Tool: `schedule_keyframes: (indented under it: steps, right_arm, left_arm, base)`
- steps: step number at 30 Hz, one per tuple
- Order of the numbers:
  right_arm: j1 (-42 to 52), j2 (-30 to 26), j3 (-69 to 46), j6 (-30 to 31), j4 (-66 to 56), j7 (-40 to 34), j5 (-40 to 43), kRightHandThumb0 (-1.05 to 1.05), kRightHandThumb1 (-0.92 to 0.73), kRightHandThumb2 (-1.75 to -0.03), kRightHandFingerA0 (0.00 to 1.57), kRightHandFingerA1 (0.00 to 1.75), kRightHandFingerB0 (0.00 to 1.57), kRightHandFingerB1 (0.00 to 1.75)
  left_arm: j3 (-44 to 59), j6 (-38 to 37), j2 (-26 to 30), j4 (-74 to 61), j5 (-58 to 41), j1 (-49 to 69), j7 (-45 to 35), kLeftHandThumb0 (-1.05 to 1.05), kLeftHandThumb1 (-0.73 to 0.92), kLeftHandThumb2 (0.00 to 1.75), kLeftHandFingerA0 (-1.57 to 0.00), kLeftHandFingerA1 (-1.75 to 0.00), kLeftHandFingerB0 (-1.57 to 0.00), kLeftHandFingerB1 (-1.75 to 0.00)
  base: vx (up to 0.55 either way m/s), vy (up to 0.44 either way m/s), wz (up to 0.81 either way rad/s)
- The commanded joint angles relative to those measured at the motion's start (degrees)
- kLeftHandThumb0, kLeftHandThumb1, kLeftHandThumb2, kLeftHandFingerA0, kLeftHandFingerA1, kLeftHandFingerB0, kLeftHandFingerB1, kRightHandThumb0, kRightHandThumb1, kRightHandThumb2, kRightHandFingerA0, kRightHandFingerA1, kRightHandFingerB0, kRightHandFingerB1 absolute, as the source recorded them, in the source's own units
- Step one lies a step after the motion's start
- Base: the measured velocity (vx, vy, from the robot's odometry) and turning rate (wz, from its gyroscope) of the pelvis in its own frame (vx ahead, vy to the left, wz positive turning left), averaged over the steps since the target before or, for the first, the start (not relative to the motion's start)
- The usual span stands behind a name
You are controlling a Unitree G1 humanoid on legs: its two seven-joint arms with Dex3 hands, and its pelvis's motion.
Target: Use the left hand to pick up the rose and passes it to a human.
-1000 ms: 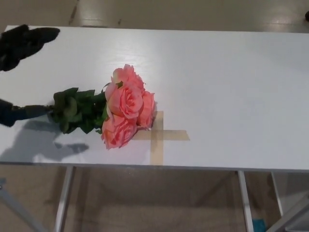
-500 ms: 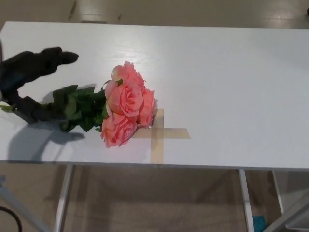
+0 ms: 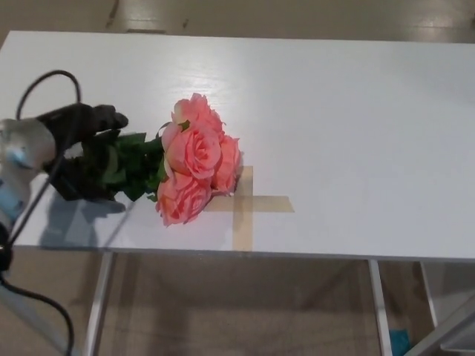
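The bunch of salmon-pink fabric roses with dark green leaves (image 3: 189,159) lies flat on the white rectangular table (image 3: 334,111), its blooms resting against the upper left of the tan masking-tape cross (image 3: 245,204) and its leafy stem end pointing away from that cross toward the table's left edge. The robot's black left hand (image 3: 82,152) sits at that stem end, well left of the cross, fingers (image 3: 93,117) above and thumb below the foliage, spread around it and seemingly not yet clamped. The bunch looks light, soft and easily crushed at the petals; the bundled stems under the leaves seem the firmest place to grasp, though leaves may slip. The right hand is out of view
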Motion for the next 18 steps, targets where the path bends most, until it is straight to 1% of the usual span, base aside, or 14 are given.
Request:
schedule_keyframes:
  steps: [1, 8, 10, 11, 12, 13, 14, 15, 16, 17, 18]
  right_arm:
    - [0.49, -0.30, -0.44, -0.13, 0.01, 0.38, 0.44, -0.55, -0.64, -1.00, 0.57, 0.66, 0.30, 0.50]
    - [0.11, -0.36, -1.13, -0.08, 0.02, 0.67, 0.82, -0.57, -0.65, -0.99, 0.57, 0.66, 0.31, 0.50]
    - [0.05, -0.27, -1.40, -0.01, 0.05, 0.71, 0.95, -0.56, -0.65, -0.99, 0.57, 0.66, 0.31, 0.50]
    - [0.03, -0.20, -1.45, 0.08, 0.07, 0.61, 0.92, -0.55, -0.64, -1.00, 0.57, 0.66, 0.30, 0.50]
    - [-0.01, -0.20, -1.49, 0.13, 0.08, 0.61, 0.91, -0.54, -0.81, -0.65, 0.63, 0.56, 0.37, 0.33]
    - [-0.07, -0.20, -1.57, 0.19, 0.10, 0.63, 0.88, -0.54, -0.81, -0.65, 0.63, 0.56, 0.37, 0.33]
    - [-0.04, -0.16, -1.53, 0.25, 0.13, 0.57, 0.77, -0.54, -0.81, -0.65, 0.63, 0.56, 0.37, 0.33]
    - [0.02, -0.13, -1.58, 0.21, 0.10, 0.58, 0.77, -0.54, -0.81, -0.65, 0.63, 0.56, 0.37, 0.33]
    - [0.02, -0.12, -1.59, 0.20, 0.10, 0.59, 0.76, -0.54, -0.81, -0.65, 0.63, 0.56, 0.37, 0.33]
    - [-0.01, -0.14, -1.65, 0.21, 0.06, 0.59, 0.80, -0.54, -0.81, -0.65, 0.63, 0.56, 0.37, 0.33]
    - [-0.09, -0.22, -1.68, 0.17, -0.01, 0.71, 0.81, -0.54, -0.81, -0.65, 0.63, 0.56, 0.37, 0.33]
  left_arm:
    - [-1.66, 0.42, -1.42, 0.71, 5.28, -0.55, 3.36, -0.48, 0.33, 0.70, -0.03, -0.19, -0.01, -0.23]
    - [-2.75, 1.31, -3.57, 2.21, 7.45, -1.17, 4.49, -0.49, 0.34, 0.71, -0.05, -0.20, -0.02, -0.22]
    - [-3.14, 0.78, -4.06, 3.43, 8.16, -1.28, 5.04, -0.53, 0.36, 0.71, -0.08, -0.24, -0.01, -0.22]
    - [-3.63, 0.30, -4.12, 3.87, 8.70, -1.29, 5.22, -0.54, 0.38, 0.68, -0.09, -0.30, -0.05, -0.23]
    - [-3.80, 0.15, -4.20, 4.01, 8.92, -1.32, 5.35, -0.46, 0.51, 0.57, -0.18, -0.30, -0.05, -0.22]
    - [-4.00, -0.01, -4.31, 4.18, 9.17, -1.40, 5.53, -0.46, 0.51, 0.57, -0.18, -0.30, -0.05, -0.22]
    - [-3.98, -0.65, -4.57, 4.69, 9.10, -1.30, 6.03, -0.43, 0.54, 0.70, -0.33, -0.41, -0.09, -0.35]
    - [-3.86, -1.93, -4.72, 5.33, 9.09, -1.12, 6.99, -0.28, 0.69, 0.61, -0.70, -0.45, -0.22, -0.30]
    - [-3.82, -2.12, -4.76, 5.49, 9.14, -1.13, 7.13, -0.28, 0.69, 0.61, -0.70, -0.45, -0.22, -0.30]
    - [-4.31, -2.43, -4.86, 5.62, 9.77, -1.12, 7.47, -0.22, 0.73, 0.62, -0.83, -0.94, -0.44, -0.34]
    - [-6.26, -2.23, -5.06, 5.47, 12.15, -0.80, 8.47, -0.16, 0.70, 0.62, -0.86, -1.36, -0.66, -0.45]
  base:
    - [0.00, 0.000, 0.00]
    - [0.00, 0.000, 0.00]
    - [0.00, 0.000, 0.00]
    - [0.00, 0.000, 0.00]
    - [0.00, 0.000, 0.00]
    - [0.00, 0.000, 0.00]
    - [0.00, 0.000, 0.00]
    - [0.00, 0.000, 0.00]
    - [0.00, 0.000, 0.00]
    - [0.00, 0.000, 0.00]
    - [0.00, 0.000, 0.00]
